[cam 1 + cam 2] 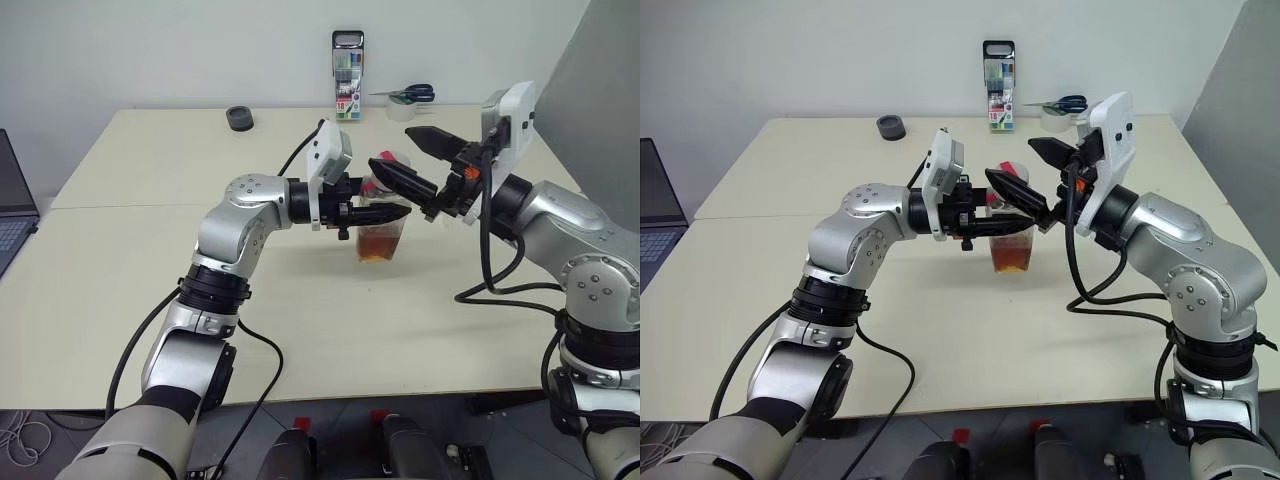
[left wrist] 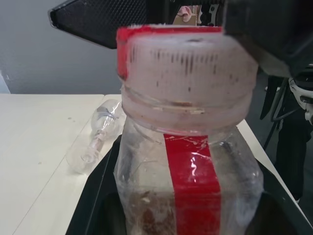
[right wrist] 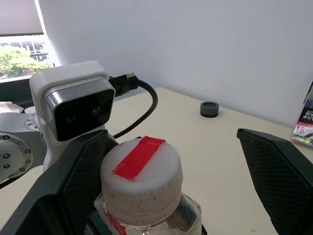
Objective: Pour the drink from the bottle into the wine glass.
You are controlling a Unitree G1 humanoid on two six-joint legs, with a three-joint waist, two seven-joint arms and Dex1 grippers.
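Bottle [image 1: 380, 225] first: it is a small clear plastic one, held upright above the pale bench [image 1: 150, 290] by the left claw [image 1: 392, 213], which is clenched around its body just under the neck. Thin, crinkled walls show in the left wrist view, so I judge it soft and easy to dent; a hard squeeze could push liquid out once it is opened. A red strip [image 2: 193, 181] runs down its side. The drink [image 1: 377, 243], amber and translucent, sits low in the bottle, so the load is probably light and the liquid will slosh when tilted.

Its cap [image 3: 142, 178] is white, wide and ribbed round the rim, with a red strip across the top; it is on the neck, so pouring cannot begin yet. The ribbing should give good purchase for a twist. The right claw [image 1: 415, 162] stands released, its black textured fingers spread wide either side of the cap and not touching it; the cap's rim looks like the sensible place for it to close.

Wine glass [image 2: 98, 134] lies on its side on the bench beyond the bottle, clear, with a thin stem. I judge it fragile, smooth and prone to roll; the stem looks the safest hold, and it needs standing upright before any pour.
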